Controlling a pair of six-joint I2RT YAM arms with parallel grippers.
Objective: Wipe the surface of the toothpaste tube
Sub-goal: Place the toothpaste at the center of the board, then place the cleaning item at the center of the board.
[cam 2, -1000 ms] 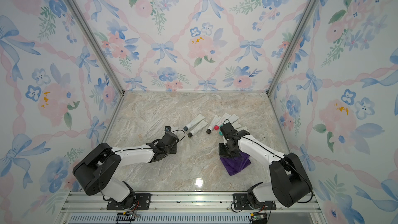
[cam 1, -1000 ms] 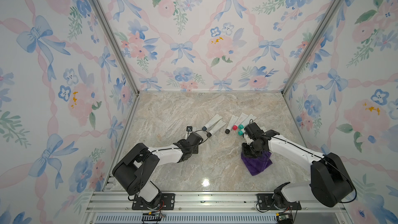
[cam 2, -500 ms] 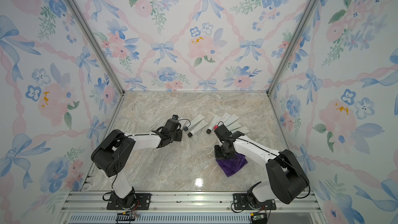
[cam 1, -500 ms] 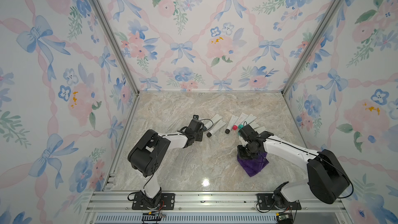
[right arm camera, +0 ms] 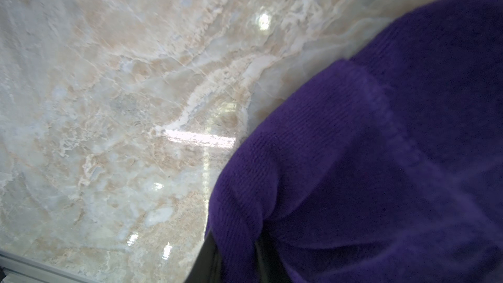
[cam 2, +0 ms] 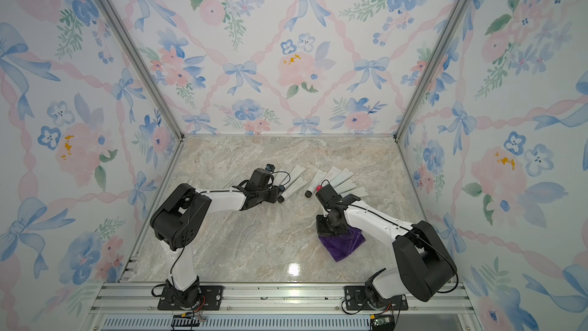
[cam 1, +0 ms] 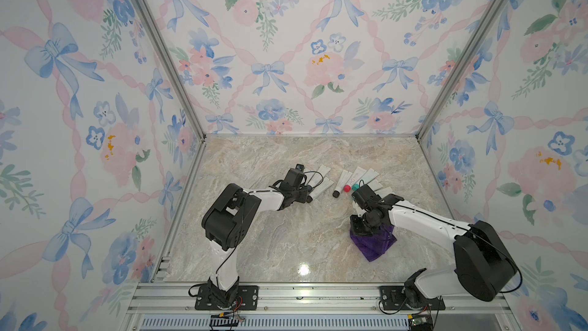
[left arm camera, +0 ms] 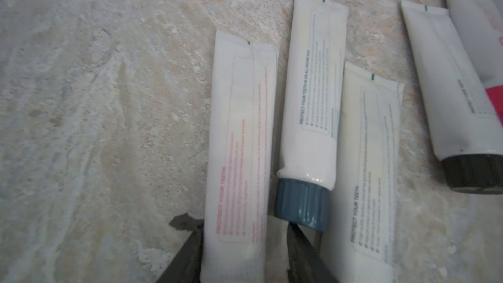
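1. Position of the red-print tube (left arm camera: 239,145): flat on the marble table (cam 1: 270,243), lying between the two fingers of the left claw (left arm camera: 241,224). Its body runs straight out ahead of the claw, crimped end farthest away.
2. Left claw, state: we read the jaws as apart and straddling the tube, not clamped. One finger (left arm camera: 190,251) looks to touch the tube's side. The other (left arm camera: 302,251) stands off with a gap showing.
3. Neighbours: the blue-capped tube (left arm camera: 310,99) lies just beside the red-print tube, on the side of the finger that stands off. Its cap sits just ahead of that fingertip. Beyond it come a third tube (left arm camera: 373,172) and then the black-capped tube (left arm camera: 457,91), a little apart.
4. Both top views put the left claw (cam 1: 305,191) (cam 2: 278,192) just toward 12 o'clock from table centre, pointing about 2 o'clock into the fan of tubes. The wrist hides most of the red-print tube there, so we cannot pick it out with confidence.
5. Right claw (right arm camera: 234,257): closed, pinching a fold of the purple cloth (right arm camera: 353,159).
6. Both top views show the right claw (cam 1: 358,229) (cam 2: 326,230) pointing down at about 4 o'clock from table centre. The purple cloth (cam 1: 375,243) (cam 2: 342,246) is bunched under it on the marble, well apart from the left claw.
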